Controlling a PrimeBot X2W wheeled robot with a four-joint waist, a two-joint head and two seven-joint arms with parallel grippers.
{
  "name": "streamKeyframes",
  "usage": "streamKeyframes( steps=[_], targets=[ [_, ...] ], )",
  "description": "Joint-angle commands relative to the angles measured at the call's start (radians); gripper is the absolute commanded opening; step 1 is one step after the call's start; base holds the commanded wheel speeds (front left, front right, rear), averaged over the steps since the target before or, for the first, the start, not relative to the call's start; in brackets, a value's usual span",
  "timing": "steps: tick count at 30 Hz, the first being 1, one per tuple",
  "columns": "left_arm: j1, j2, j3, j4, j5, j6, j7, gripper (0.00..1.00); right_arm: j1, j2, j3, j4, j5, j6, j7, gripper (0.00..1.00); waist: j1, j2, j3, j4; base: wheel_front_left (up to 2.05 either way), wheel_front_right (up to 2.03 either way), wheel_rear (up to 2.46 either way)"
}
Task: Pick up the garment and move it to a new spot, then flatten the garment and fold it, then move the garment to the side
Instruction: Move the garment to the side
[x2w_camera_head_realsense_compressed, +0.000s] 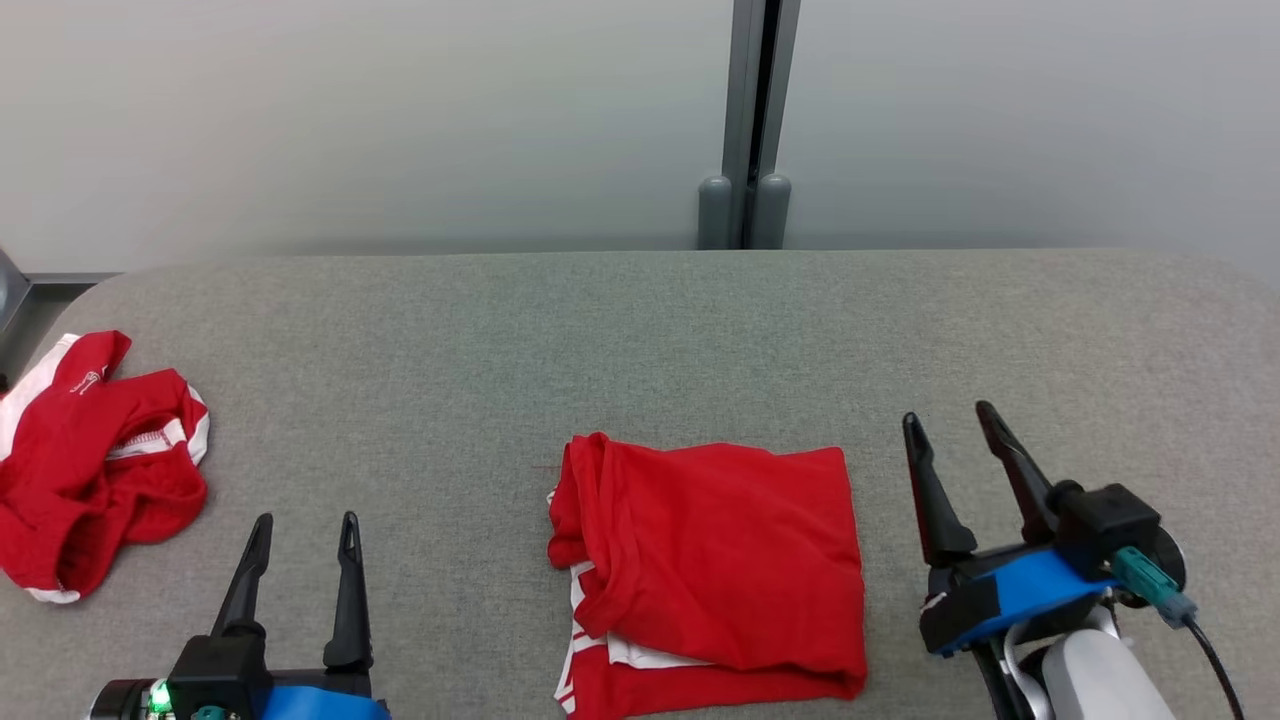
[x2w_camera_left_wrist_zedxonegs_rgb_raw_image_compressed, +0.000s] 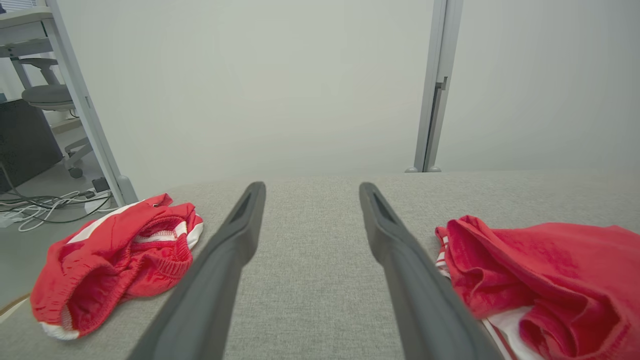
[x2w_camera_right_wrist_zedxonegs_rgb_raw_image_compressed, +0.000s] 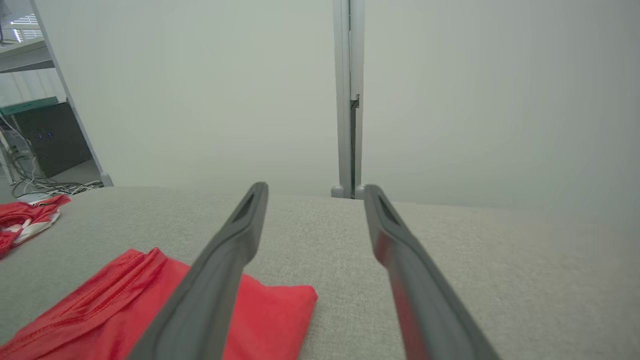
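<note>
Lying in the middle of the grey counter (x2w_camera_head_realsense_compressed: 640, 330), close to the robot's side, the folded red garment (x2w_camera_head_realsense_compressed: 710, 560) is a rough rectangle between the two arms, and nothing holds it. The left jaws stand apart and empty, to the left of it with bare counter between. The right jaws are also apart and empty, just beside its right edge. I judge that the folding is done and only the move to the side is left.

The fold can fall open in this move. The left edge is bunched and loose, and a white striped layer sticks out at the lower left corner, so the layers are not even. If the jaws take only the top layer, the lower ones will probably hang or stay behind. If the garment is dragged, the rough cloth of the counter may pull the layers apart. A second red piece, the crumpled shorts (x2w_camera_head_realsense_compressed: 95, 460), lies well apart at the left end, and it could be covered or pushed if the garment goes that way.

The head view gives the whole outline and both arms together. The left wrist view shows the thick folds of the bunched edge from low, and also an office chair (x2w_camera_left_wrist_zedxonegs_rgb_raw_image_compressed: 47, 95) and cables (x2w_camera_left_wrist_zedxonegs_rgb_raw_image_compressed: 45, 205) on the floor beyond the counter. The right wrist view shows the flat far right corner of the garment.
</note>
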Motion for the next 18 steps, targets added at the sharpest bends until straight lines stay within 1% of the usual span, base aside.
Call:
streamKeyframes(
  steps=[1, 5, 9, 14, 18],
  targets=[
    [-0.021, 0.002, 0.000, 0.000, -0.002, 0.003, -0.004, 1.00, -0.033, 0.000, 0.019, 0.033, -0.007, 0.000, 0.003, 1.00, -0.0001, -0.0001, 0.011, 0.009, 0.00, 0.00, 0.00],
    [-0.038, 0.000, -0.005, 0.002, -0.006, 0.001, -0.004, 1.00, -0.091, -0.001, 0.049, 0.114, 0.000, 0.000, 0.006, 1.00, -0.0001, -0.0001, 0.033, 0.027, 0.00, 0.00, 0.00],
    [-0.048, -0.002, -0.009, -0.002, -0.009, 0.002, -0.004, 1.00, -0.120, -0.001, 0.059, 0.202, 0.003, 0.000, 0.005, 1.00, -0.0001, -0.0001, 0.054, 0.041, 0.00, 0.00, 0.00],
    [-0.061, -0.005, -0.014, -0.004, -0.012, 0.004, -0.004, 1.00, -0.138, -0.001, 0.077, 0.320, 0.006, 0.000, 0.003, 1.00, -0.0001, -0.0001, 0.082, 0.053, 0.00, 0.00, 0.00],
    [-0.072, -0.008, -0.016, -0.004, -0.017, 0.005, -0.004, 1.00, -0.150, -0.001, 0.088, 0.396, 0.030, 0.000, -0.001, 1.00, -0.0001, -0.0001, 0.101, 0.057, 0.00, 0.00, 0.00]
  ],
)
